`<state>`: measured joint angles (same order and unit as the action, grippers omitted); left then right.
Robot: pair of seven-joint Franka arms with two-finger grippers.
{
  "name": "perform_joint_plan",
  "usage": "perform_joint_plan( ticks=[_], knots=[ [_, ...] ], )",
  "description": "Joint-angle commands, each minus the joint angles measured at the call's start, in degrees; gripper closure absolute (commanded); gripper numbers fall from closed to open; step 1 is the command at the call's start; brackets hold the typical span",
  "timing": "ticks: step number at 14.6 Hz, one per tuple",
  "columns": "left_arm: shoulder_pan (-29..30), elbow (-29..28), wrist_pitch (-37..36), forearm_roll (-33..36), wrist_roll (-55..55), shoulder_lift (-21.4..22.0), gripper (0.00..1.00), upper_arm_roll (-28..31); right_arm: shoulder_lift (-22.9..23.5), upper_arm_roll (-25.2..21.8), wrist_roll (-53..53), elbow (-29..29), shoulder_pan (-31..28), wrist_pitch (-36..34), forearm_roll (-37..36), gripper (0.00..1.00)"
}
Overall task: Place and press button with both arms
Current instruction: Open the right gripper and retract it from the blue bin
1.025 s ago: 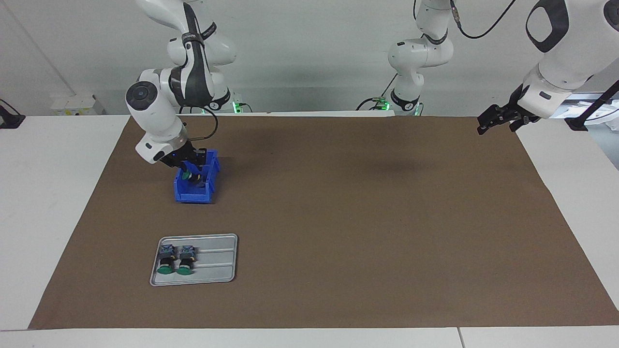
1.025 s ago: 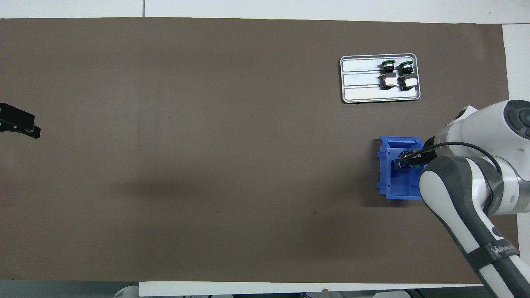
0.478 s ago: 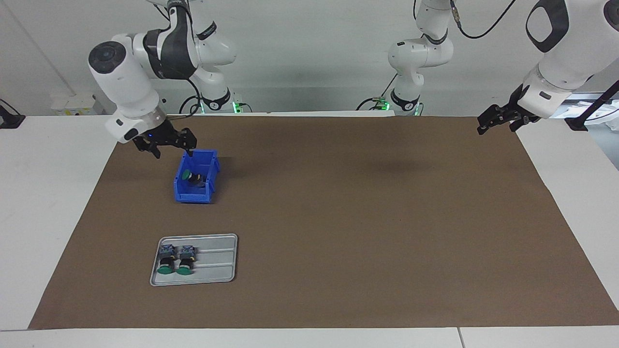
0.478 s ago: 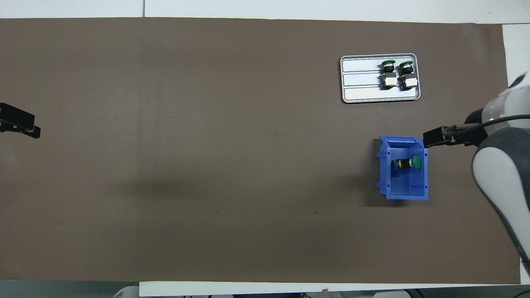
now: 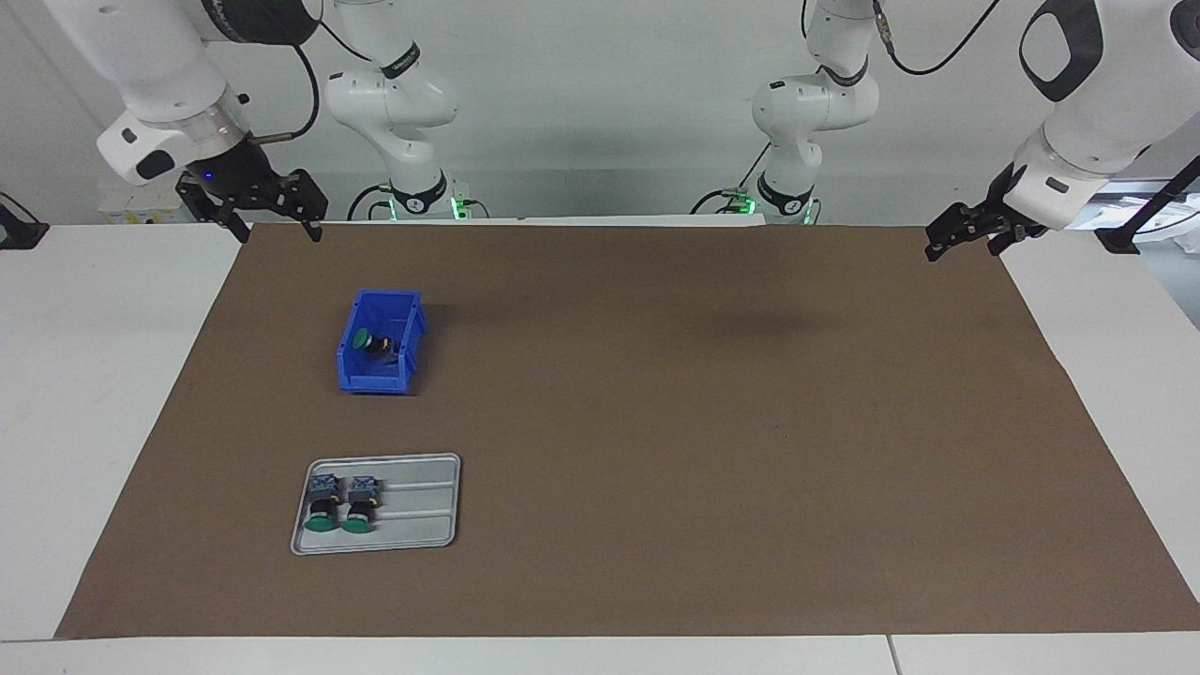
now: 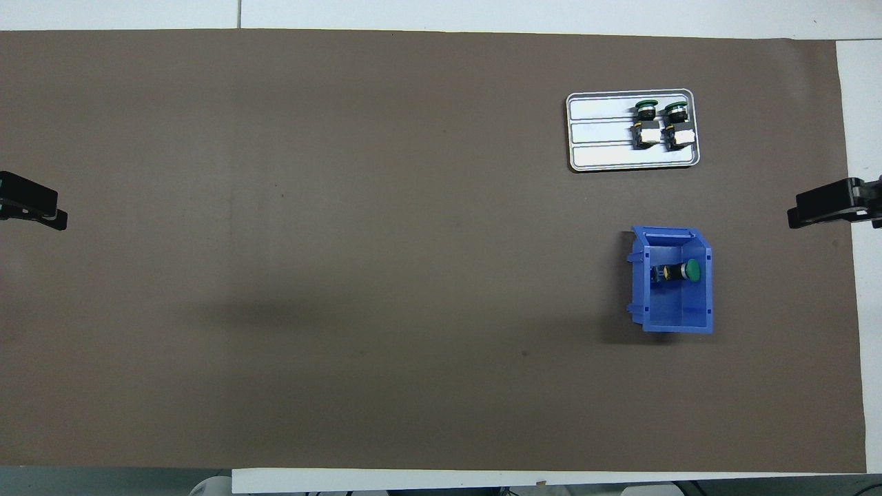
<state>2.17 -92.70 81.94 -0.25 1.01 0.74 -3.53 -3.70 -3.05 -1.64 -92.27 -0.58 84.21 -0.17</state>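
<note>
The small push-button with a round green cap and black cylindrical body (image 5: 371, 342) lies on its side in the blue plastic bin (image 5: 401, 373), below and well apart from the right gripper (image 5: 273, 228), whose fingers stand apart, empty. The left gripper (image 5: 962, 239) waits at the table's other end; its fingers are wide open, empty. The button looks light, rigid and smooth-capped; gripping across the black barrel seems safest.

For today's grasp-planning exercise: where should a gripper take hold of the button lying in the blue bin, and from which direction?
Probably the black body of the button, coming straight down. It lies on its side in the blue bin, whose walls block a sideways approach; closing across the narrow body avoids the wider green cap.
</note>
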Motion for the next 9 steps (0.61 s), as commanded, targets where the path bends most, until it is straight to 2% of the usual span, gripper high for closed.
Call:
perform_joint_plan(
  ticks=[1,4,9],
  knots=[
    [0.4,-1.3,0.9,1.0,-0.4,1.1,0.00,-0.3,3.0,0.5,-0.3,2.8,-1.4,-1.2,-1.6,0.00],
    [0.4,-1.3,0.9,1.0,-0.4,1.1,0.00,-0.3,4.7,0.7,-0.3,3.2,-0.9,-1.6,-2.2,0.00],
    [0.4,-1.3,1.0,1.0,-0.4,1.1,0.00,-0.3,4.7,0.9,-0.3,4.0,-0.9,-1.9,-2.3,0.00]
  ],
)
